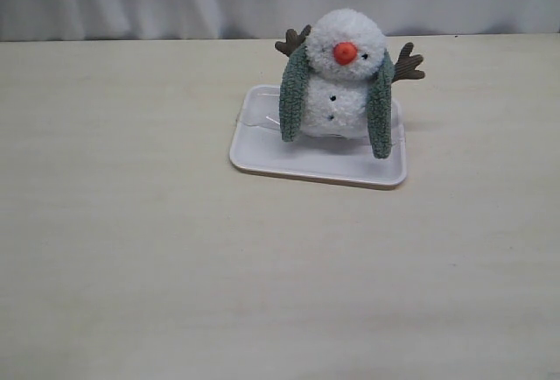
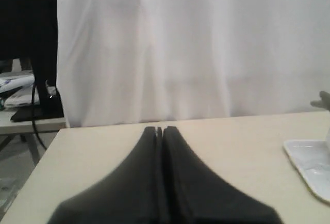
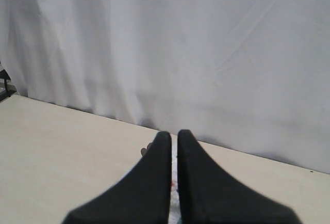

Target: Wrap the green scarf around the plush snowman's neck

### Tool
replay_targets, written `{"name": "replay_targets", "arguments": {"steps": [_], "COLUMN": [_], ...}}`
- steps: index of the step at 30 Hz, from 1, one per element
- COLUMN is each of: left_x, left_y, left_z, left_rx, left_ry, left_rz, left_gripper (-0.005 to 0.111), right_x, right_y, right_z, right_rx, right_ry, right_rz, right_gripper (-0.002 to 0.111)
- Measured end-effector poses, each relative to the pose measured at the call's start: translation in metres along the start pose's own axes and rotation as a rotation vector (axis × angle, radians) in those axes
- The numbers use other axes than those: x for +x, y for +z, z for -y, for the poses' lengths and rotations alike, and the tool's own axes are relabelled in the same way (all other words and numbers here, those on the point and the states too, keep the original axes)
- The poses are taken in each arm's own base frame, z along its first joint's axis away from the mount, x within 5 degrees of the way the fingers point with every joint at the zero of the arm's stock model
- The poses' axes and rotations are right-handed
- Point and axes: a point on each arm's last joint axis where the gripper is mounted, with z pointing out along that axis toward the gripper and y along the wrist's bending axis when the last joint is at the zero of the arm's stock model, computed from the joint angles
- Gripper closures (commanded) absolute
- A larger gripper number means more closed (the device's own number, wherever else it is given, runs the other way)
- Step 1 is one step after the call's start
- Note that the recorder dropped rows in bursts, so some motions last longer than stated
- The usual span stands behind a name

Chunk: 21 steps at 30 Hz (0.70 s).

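The plush snowman (image 1: 337, 104), fluffy and white with brown twig arms, sits upright on a white tray (image 1: 262, 151) toward the far side, its orange nose facing near. The green scarf (image 1: 293, 98) lies behind the snowman's neck (image 1: 339, 79). Its two ends hang down left and right of the body, uncrossed in front.

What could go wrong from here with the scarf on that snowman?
The green scarf hangs in two loose, uncrossed ends down the plush snowman, so tugging one end might drag it off. The snowman sits on a white tray; a nudge could tip it. The left gripper and right gripper are shut and would need opening first.
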Motion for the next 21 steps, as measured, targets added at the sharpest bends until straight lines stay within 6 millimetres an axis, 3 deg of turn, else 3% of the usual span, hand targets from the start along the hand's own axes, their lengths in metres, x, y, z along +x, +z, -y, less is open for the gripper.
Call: {"name": "replay_targets", "arguments": {"steps": [10,21], "left_x": [0.021,0.022], "left_y": [-0.002,-0.003], "left_z": [-0.003,-0.004], "left_rx": [-0.052,-0.061], "left_ry": [0.052,0.06], "left_rz": [-0.226,-0.242], "left_gripper": [0.107,0.107], "right_x": [0.0,0.0], "right_y": [0.0,0.0], "right_z": [0.0,0.0], "right_rx": [0.0,0.0], "right_ry": [0.0,0.0], "right_rz": [0.0,0.0], "right_gripper": [0.104,0.104]}}
